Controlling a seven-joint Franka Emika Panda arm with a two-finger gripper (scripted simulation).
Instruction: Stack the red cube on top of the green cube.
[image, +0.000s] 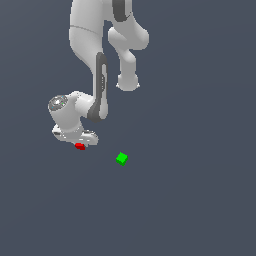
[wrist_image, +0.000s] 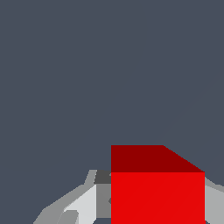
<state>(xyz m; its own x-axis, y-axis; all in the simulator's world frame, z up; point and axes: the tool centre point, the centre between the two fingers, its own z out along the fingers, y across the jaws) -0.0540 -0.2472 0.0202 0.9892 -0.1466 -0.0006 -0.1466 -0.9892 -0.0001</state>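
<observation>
The smooth white gripper (image: 80, 142) at the end of the rounded, glossy arm (image: 87, 45) sits low over the flat slate-grey floor (image: 190, 200), and the red cube (image: 79, 146) pokes out just beneath it, a small sharp-edged block of plain, untextured colour. In the wrist view the red cube (wrist_image: 157, 197) looms large between pale grey, angular fingers (wrist_image: 83, 203) that flank it closely on both sides, though whether they actually press on it I cannot tell. The green cube (image: 121, 159), equally plain and crisp-cornered, rests on the floor apart from the red one, toward the exterior view's right and slightly lower in that view
</observation>
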